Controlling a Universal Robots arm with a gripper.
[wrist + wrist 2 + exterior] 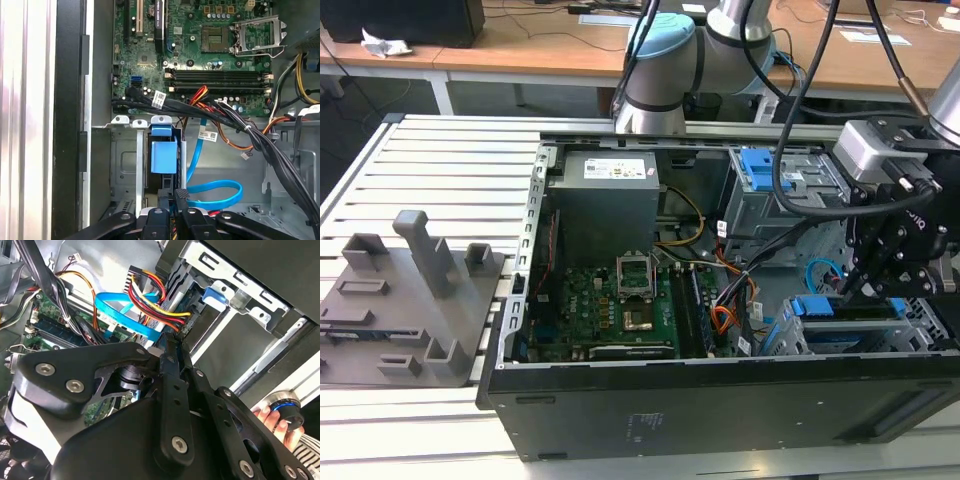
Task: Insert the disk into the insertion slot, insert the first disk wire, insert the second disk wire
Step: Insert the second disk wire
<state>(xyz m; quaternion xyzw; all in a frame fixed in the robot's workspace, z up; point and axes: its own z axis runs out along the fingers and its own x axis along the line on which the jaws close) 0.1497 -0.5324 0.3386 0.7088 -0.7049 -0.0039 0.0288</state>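
The black gripper (172,342) has its fingers drawn shut, tips just beside the small dark plug ending the thin bundle of red, orange and black wires (150,292); I cannot tell whether they pinch that plug. The slim light blue flat cable (215,196) loops loosely just beyond the tips. In the lower right of the exterior view, the silver drive in its bright blue plastic carrier (835,306) seems to sit already inside the grey perforated sheet-metal bay (782,335), so I judge a wire step to be in hand. Seating a plug here calls for a short, straight push. Room is tight, with cage edges on either side and thick black cable sleeves (280,155) nearby. Farther off, the green motherboard (200,50) lies open.
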